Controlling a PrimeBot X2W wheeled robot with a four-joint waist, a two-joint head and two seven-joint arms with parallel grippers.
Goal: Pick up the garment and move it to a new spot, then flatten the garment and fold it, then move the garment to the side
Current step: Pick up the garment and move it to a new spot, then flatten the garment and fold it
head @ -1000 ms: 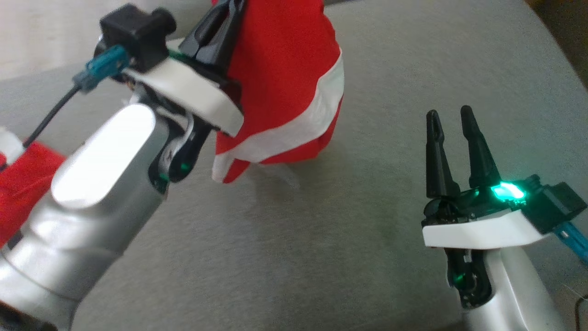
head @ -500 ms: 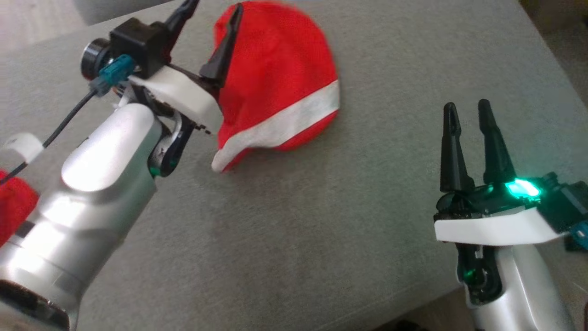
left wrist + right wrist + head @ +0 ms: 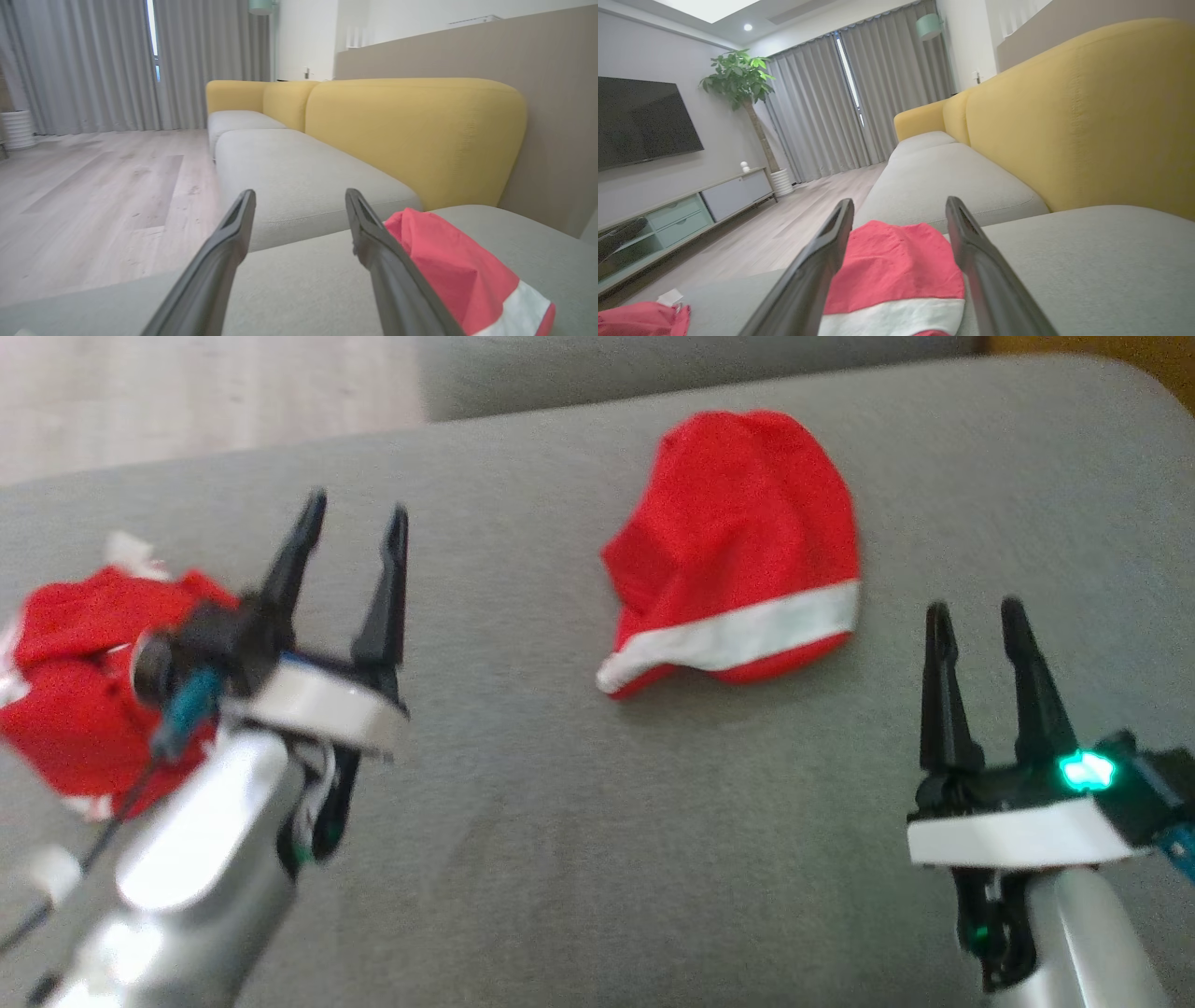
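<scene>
A red garment [image 3: 738,588] with a white band lies in a folded heap on the grey sofa cushion [image 3: 560,859], free of both grippers. My left gripper [image 3: 358,507] stands open to its left, well apart from it, with nothing between the fingers. In the left wrist view the garment [image 3: 448,266] lies to the right of the open left gripper [image 3: 300,193]. My right gripper [image 3: 975,609] is open just below and right of the garment. The right wrist view has the garment [image 3: 896,270] lying ahead between the spread fingers of the right gripper [image 3: 899,201].
A second crumpled red garment [image 3: 75,691] lies at the cushion's left end, partly behind my left wrist. The yellow backrest [image 3: 1064,116] runs along the right. Wooden floor [image 3: 187,401] lies beyond the cushion's far edge. A TV cabinet [image 3: 682,210] stands across the room.
My left gripper opened and let go of the garment, which dropped onto the cushion. The left arm has drawn back to the left, and the camera view has shifted.
</scene>
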